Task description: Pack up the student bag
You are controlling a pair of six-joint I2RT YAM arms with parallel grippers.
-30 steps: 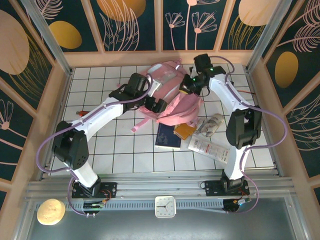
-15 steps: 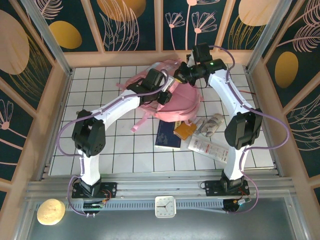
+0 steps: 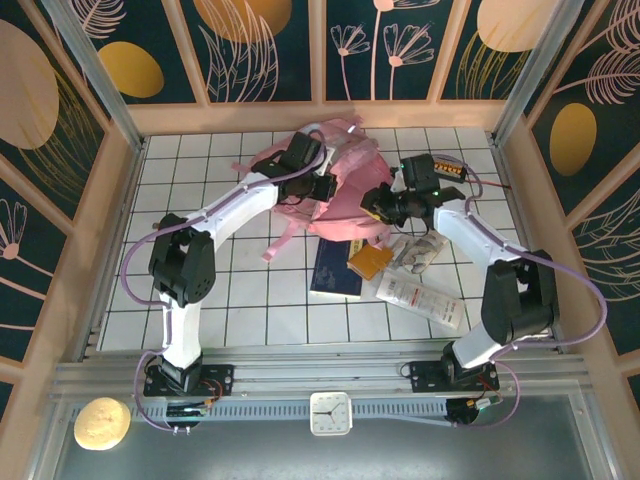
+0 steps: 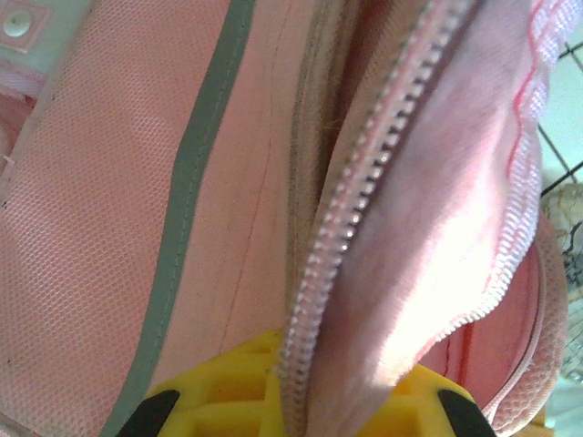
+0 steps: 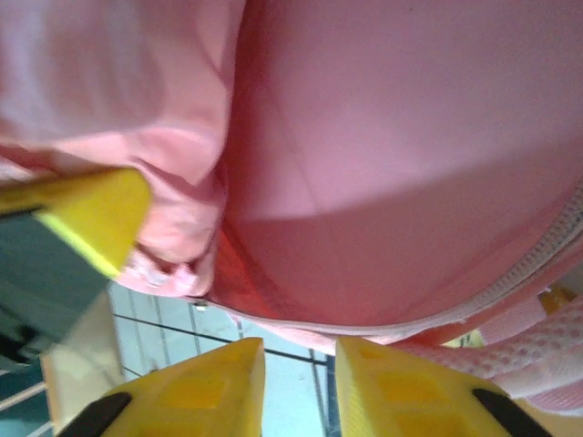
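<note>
Left gripper [image 4: 310,405] clamps zip edge [image 4: 351,223] of student bag [image 3: 352,218]; right gripper [image 5: 291,382] parted, empty.
Risk: thin fabric may slip free, letting the opening sag shut.

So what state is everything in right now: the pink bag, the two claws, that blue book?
student bag: lying down, main zip open.
left gripper: shut on the bag's zip edge.
right gripper: slightly open, empty, beside the bag.
blue book: closed, lying flat.

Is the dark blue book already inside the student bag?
No, the dark blue book lies flat on the white table, outside the student bag, at its near edge.
</note>
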